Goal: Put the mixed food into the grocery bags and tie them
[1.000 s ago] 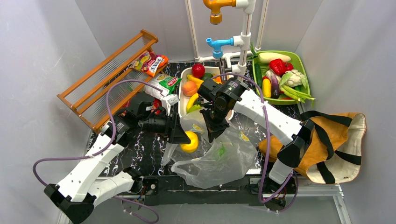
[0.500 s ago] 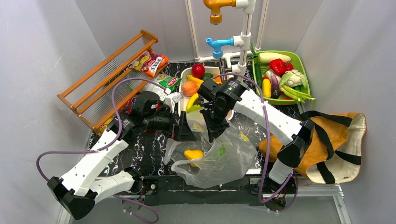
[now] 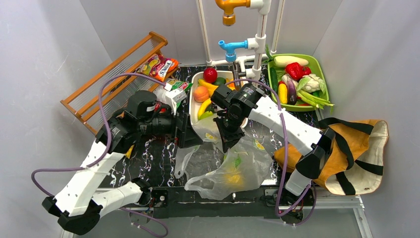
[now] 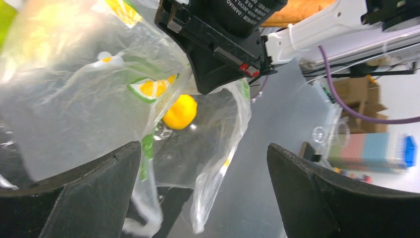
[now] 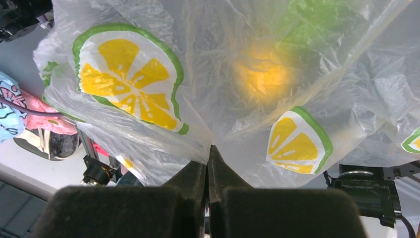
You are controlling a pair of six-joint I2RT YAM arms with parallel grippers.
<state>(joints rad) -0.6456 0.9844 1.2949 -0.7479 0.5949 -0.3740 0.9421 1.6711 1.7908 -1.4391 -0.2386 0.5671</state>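
Observation:
The clear plastic bag (image 3: pixel 237 166) printed with lemon slices lies at the table's front, its mouth lifted. My right gripper (image 3: pixel 231 143) is shut on the bag's rim; the right wrist view shows the jaws pinching the film (image 5: pixel 209 153). A yellow toy fruit (image 3: pixel 233 176) lies inside the bag, and shows in the left wrist view (image 4: pixel 180 111) and blurred through the plastic (image 5: pixel 262 74). My left gripper (image 3: pixel 190 137) is open and empty beside the bag's mouth, its jaws wide apart (image 4: pixel 202 148). The tan cloth tote (image 3: pixel 356 148) lies at the right.
A white tray (image 3: pixel 193 96) behind the bag holds a red apple (image 3: pixel 210 74), a peach-coloured fruit (image 3: pixel 200 93) and bananas (image 3: pixel 204 107). A green tray (image 3: pixel 321 74) of vegetables is at the back right. Snack packets (image 3: pixel 159 66) and a wooden rack (image 3: pixel 111 84) are at the back left.
My left gripper held the yellow fruit at the bag's mouth, opened and let it drop in. The fruit rolled deeper into the bag. The left gripper drew back and up.

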